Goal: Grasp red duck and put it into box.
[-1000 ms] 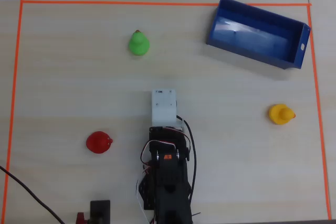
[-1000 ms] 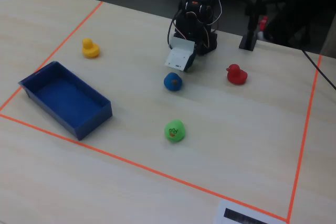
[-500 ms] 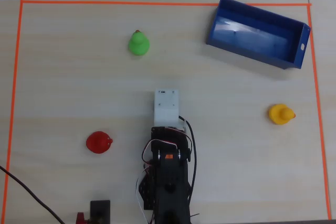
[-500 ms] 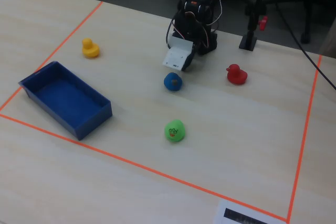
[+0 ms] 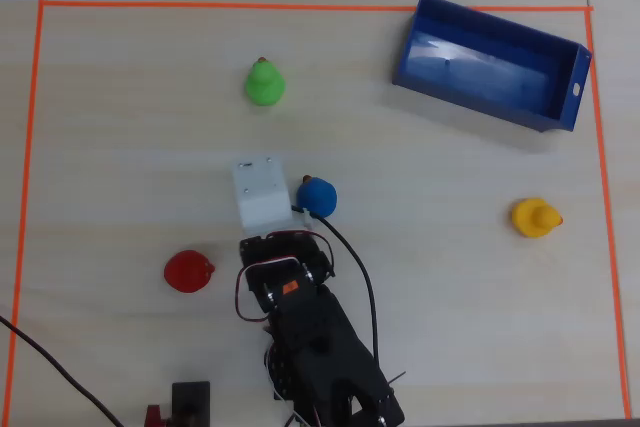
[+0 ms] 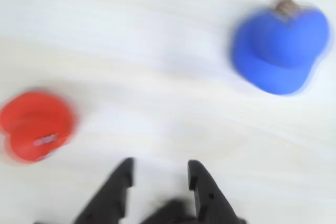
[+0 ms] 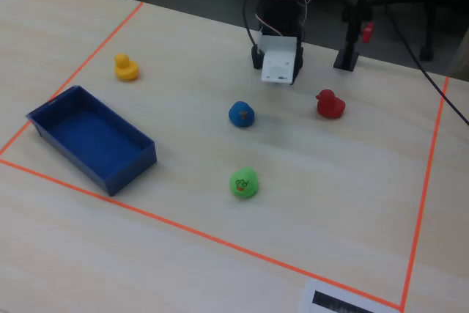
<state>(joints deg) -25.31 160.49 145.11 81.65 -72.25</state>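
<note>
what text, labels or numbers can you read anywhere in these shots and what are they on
None can be read.
Paper sheet at the table edge in the fixed view: a dark printed bar, too small to read.
Red duck in the wrist view: a pale mark on it, too blurred to tell.
Nothing legible on the box.

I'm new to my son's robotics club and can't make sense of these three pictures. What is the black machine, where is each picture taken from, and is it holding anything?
The black machine is a small robot arm with a two-finger gripper. One picture looks straight down on the table, one comes from a camera on the arm's wrist, and one from a fixed camera facing the arm across the table. Inside an orange tape outline lie four toy ducks: the red duck, a blue duck, a green duck and a yellow duck. The box is an empty blue bin. The gripper is open and holds nothing; in the blurred wrist view it hangs between the red and blue ducks.
</note>
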